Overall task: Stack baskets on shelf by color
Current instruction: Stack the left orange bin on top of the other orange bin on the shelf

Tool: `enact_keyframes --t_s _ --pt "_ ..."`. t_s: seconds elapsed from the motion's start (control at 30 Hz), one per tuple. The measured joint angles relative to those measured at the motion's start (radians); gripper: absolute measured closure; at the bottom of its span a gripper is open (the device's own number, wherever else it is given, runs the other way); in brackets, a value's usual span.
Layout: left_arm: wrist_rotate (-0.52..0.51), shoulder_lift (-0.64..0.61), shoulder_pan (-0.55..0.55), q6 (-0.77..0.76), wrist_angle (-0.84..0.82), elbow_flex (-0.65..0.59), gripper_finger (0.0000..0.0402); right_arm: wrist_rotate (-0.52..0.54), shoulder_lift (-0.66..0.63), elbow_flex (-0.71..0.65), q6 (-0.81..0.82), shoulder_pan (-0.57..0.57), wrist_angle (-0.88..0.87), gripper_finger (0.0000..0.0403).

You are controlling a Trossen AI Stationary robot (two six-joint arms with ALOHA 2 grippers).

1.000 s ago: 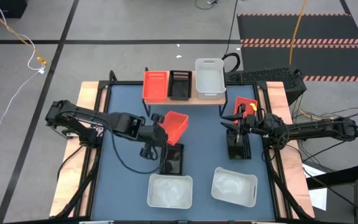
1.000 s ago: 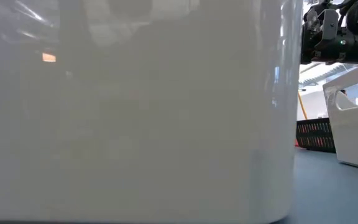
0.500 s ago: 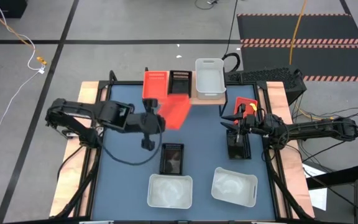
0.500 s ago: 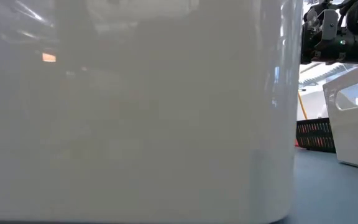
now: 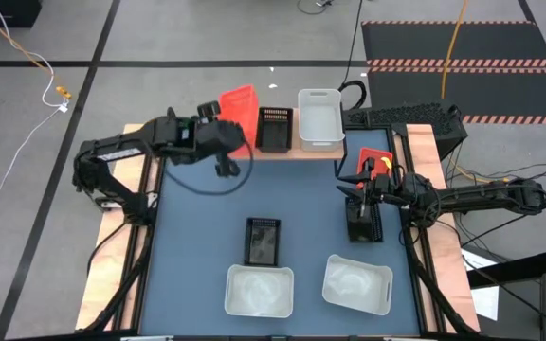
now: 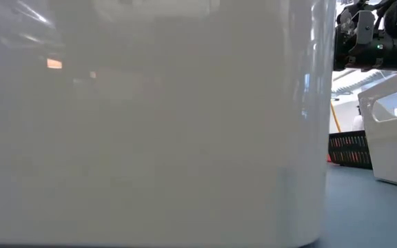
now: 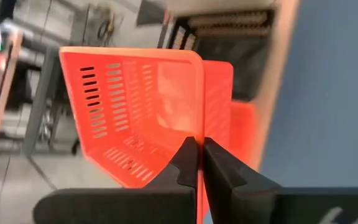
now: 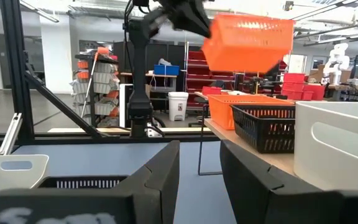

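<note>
My left gripper [image 5: 224, 133] is clamped on the rim of a red basket [image 5: 238, 101], holding it tilted in the air above the far-left end of the shelf [image 5: 292, 149], where another red basket [image 8: 244, 109] already sits beside a black basket [image 5: 274, 128] and a white basket [image 5: 318, 117]. My right gripper [image 5: 354, 192] waits with its fingers spread above a black basket [image 5: 364, 225] at the table's right side, with a third red basket [image 5: 375, 161] just beyond it. Another black basket [image 5: 263, 241] lies mid-table and two white baskets [image 5: 259, 290] stand along the near edge.
</note>
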Motion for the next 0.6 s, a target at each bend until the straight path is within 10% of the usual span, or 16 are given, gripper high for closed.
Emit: enact_keyframes --t_s 0.6 --pt "0.072 0.000 0.132 -0.033 0.071 -0.172 0.0376 0.026 0.000 0.000 0.000 -0.002 -0.001 0.0294"
